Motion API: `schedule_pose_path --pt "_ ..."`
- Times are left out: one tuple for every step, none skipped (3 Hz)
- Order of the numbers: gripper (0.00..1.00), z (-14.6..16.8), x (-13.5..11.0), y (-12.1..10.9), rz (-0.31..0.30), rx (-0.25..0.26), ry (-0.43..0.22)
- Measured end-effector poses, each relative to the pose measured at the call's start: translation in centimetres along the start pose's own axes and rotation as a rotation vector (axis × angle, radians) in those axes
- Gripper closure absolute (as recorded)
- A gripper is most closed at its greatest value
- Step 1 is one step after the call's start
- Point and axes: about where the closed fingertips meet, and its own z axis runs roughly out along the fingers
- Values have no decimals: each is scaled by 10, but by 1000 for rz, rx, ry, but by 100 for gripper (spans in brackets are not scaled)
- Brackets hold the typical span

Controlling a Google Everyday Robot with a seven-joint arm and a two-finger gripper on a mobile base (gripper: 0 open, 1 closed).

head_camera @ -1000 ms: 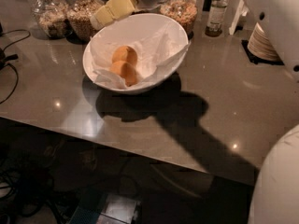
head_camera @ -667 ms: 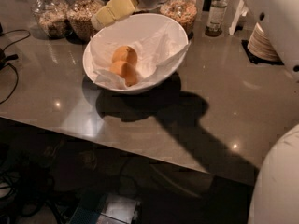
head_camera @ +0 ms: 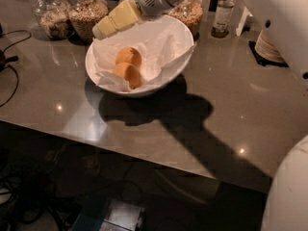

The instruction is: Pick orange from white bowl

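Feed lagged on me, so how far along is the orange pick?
Approach looks done: the tool hangs above the far-left rim of the bowl. Nothing is in hand: the orange lies on the paper inside it, untouched. Left: lower, grip, lift out.

Pincer [head_camera: 102, 30] at far-left rim of white bowl [head_camera: 166, 77], two oranges [head_camera: 128, 74] on crumpled paper [head_camera: 161, 46] inside

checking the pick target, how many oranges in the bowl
2: one orange in the bowl centre, another just in front. Paper may hide more. Pincer hovers at its far left rim.
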Motion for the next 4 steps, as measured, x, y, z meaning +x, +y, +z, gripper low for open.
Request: schedule_pose_path --pt "0 2 25 9 92 -7 12" --pt "0 6 30 9 99 -11 23" --pt "0 8 31 12 104 -9 43" --pt "0 18 43 16 154 68 123"
